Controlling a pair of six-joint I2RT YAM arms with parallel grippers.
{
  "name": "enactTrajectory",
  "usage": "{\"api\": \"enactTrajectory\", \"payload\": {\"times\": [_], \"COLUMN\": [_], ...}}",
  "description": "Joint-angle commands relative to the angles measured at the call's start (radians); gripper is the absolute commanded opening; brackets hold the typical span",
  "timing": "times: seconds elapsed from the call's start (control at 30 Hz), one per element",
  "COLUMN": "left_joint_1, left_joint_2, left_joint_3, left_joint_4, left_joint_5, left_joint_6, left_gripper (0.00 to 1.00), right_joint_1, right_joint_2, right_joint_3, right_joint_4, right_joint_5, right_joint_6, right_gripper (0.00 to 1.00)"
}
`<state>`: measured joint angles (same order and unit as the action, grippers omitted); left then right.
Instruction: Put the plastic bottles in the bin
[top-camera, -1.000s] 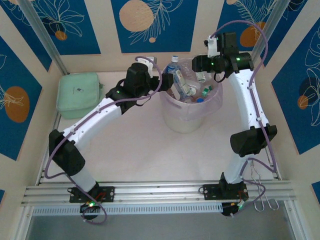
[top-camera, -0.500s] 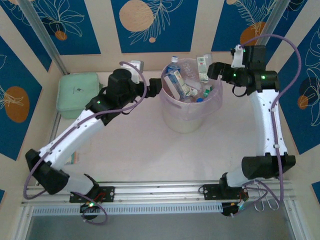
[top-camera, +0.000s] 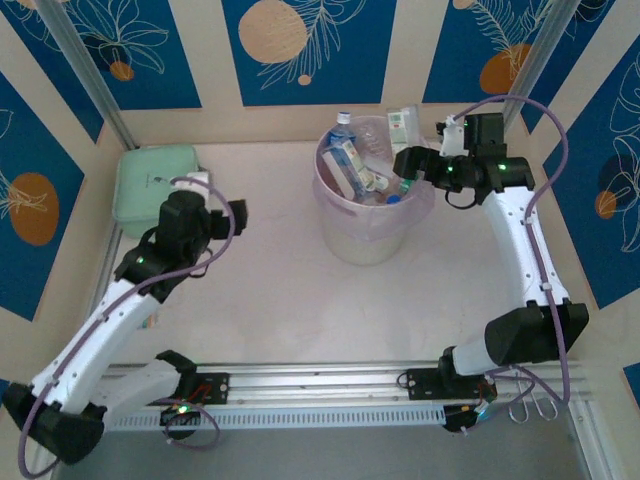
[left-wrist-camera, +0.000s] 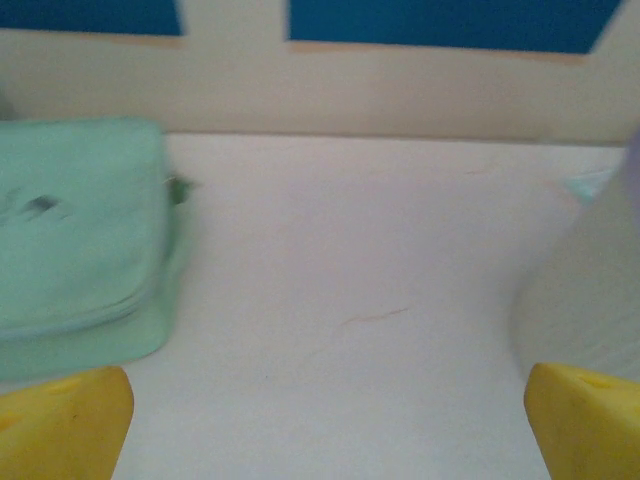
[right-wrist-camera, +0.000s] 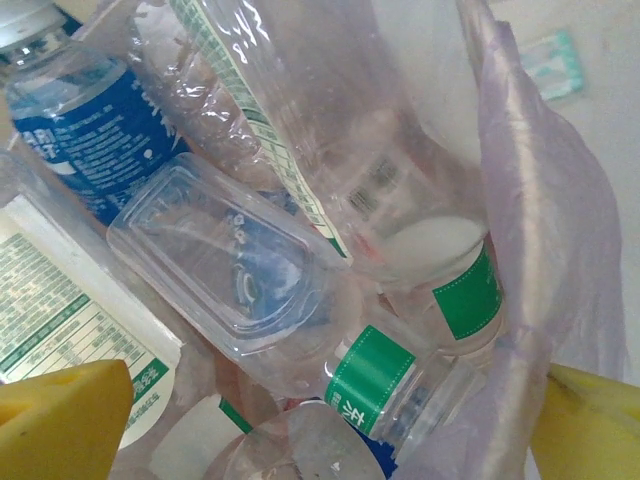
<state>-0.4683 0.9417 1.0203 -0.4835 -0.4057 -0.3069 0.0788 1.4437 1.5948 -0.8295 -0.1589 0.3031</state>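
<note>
Bottles (top-camera: 352, 168) are lying heaped in the bin (top-camera: 375, 245), far middle of the table (top-camera: 280, 300). The right gripper (top-camera: 408, 166) is hovering over its right rim, fingers spread, gripping nothing. The left gripper (top-camera: 236, 214) is hanging near the mint pouch (top-camera: 150, 185), fingers parted, empty.

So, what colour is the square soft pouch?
The square soft pouch is mint green; the top external view shows it best.

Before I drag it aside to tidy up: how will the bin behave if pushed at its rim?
The bin probably slides easily: the plastic bottles heaped inside look empty, so light. Its thin translucent wall likely flexes.
</note>
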Motion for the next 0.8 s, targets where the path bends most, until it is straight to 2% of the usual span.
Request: {"api": "enactTrajectory", "payload": {"times": [0.0,0.07,0.2,0.37,0.57,0.7,0.77], "left_joint_1": [0.051,0.083,0.127,0.161,0.22,0.245,0.267], "left_joint_2": [-0.086,-0.126,-0.177,-0.194,-0.129,-0.04,0.032], "left_joint_3": [-0.075,-0.14,-0.266,-0.384,-0.51,-0.571,-0.592], "left_joint_4": [-0.124,-0.14,-0.062,0.091,0.352,0.556,0.667], "left_joint_5": [-0.141,-0.186,-0.217,-0.238,-0.215,-0.175,-0.149], "left_joint_6": [0.024,0.023,0.028,0.043,0.107,0.192,0.218], "left_gripper": [1.0,1.0,1.0,1.0,1.0,1.0,1.0], "right_joint_1": [0.085,0.13,0.199,0.198,0.079,0.01,-0.042], "right_joint_2": [0.041,0.074,0.138,0.099,-0.113,-0.168,-0.161], "right_joint_3": [-0.007,-0.001,0.042,0.046,-0.242,-0.467,-0.617], "right_joint_4": [0.102,0.147,0.231,0.291,0.455,0.534,0.674], "right_joint_5": [-0.114,-0.127,-0.163,-0.029,0.166,0.426,0.451], "right_joint_6": [0.032,0.045,0.074,0.051,-0.022,-0.021,0.009], "right_gripper": [0.98,0.98,0.98,0.99,0.99,0.99,0.99]}}
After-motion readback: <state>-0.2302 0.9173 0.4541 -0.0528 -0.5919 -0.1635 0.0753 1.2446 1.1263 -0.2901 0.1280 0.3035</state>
